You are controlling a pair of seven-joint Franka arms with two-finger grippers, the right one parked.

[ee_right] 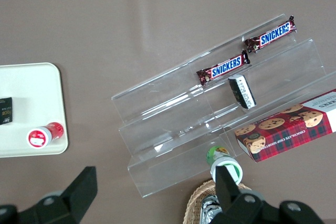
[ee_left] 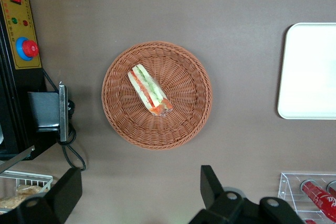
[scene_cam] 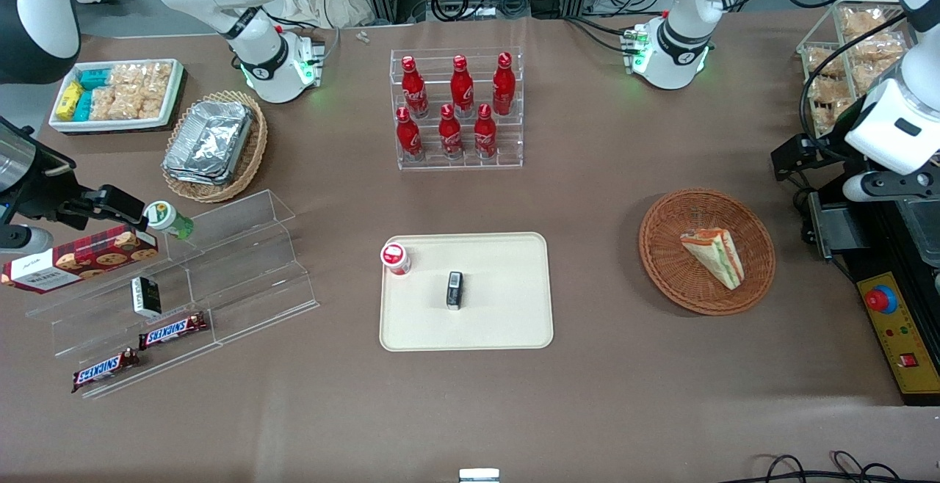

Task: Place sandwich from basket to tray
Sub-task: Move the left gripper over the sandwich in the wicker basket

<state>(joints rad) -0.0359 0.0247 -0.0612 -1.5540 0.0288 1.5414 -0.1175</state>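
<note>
One sandwich [ee_left: 149, 89] below gripper [ee_left: 137, 195]

My gripper [ee_left: 137, 195] hangs wide open above the table, just beside the basket [scene_cam: 664, 263], a round reddish-brown wicker one. In it lies the sandwich [scene_cam: 714, 252], a pale wedge on its side showing red and green layers. The tray [scene_cam: 507, 321], cream and rectangular, lies well apart toward the parked arm's end.

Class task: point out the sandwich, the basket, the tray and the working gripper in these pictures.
sandwich [scene_cam: 716, 255]: front view, top bread face.
basket [scene_cam: 664, 227]: front view, woven rim.
tray [scene_cam: 507, 318]: front view, bare floor.
gripper [ee_left: 139, 192]: left wrist view, open, above the table beside the basket.
</note>
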